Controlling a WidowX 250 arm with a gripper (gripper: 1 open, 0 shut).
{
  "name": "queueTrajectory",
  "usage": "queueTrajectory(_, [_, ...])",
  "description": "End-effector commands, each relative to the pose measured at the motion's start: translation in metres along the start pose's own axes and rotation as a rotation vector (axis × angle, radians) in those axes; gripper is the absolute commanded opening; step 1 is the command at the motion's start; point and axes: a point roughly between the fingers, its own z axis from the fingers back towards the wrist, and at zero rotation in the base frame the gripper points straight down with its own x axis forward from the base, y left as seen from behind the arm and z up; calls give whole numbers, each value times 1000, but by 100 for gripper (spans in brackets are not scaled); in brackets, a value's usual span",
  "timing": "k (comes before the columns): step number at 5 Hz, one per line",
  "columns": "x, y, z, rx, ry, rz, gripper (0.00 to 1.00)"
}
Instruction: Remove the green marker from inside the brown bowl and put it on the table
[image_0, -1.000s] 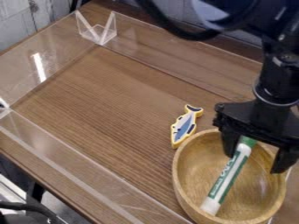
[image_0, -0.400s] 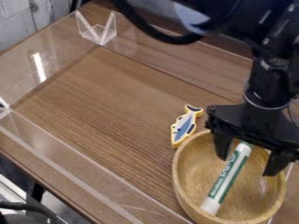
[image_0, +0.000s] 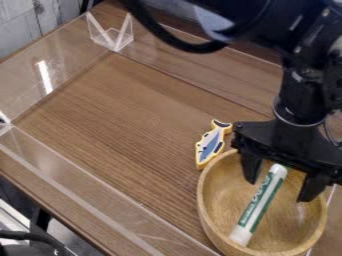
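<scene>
The green marker (image_0: 259, 209) lies inside the brown bowl (image_0: 214, 205) at the lower right of the table (image_0: 134, 110), its white barrel running from the bowl's near rim up toward the middle. My gripper (image_0: 286, 178) points straight down over the bowl. It is open, one black finger on each side of the marker's upper end. The fingertips sit low inside the bowl; I cannot tell whether they touch the marker.
A small blue-and-yellow fish toy (image_0: 211, 139) lies just beyond the bowl's left rim. Clear acrylic walls (image_0: 54, 75) edge the tabletop, with a clear bracket (image_0: 110, 30) at the far corner. The black arm (image_0: 305, 80) rises above the bowl.
The gripper has shifted slightly left over the bowl and stays open. The marker and the bowl have not moved.
</scene>
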Motion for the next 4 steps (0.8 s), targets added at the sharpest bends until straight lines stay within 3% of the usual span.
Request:
queueTrajectory(1, [7, 0, 12, -34, -44, 14, 100])
queueTrajectory(4, [5, 4, 1, -29, -36, 22, 100])
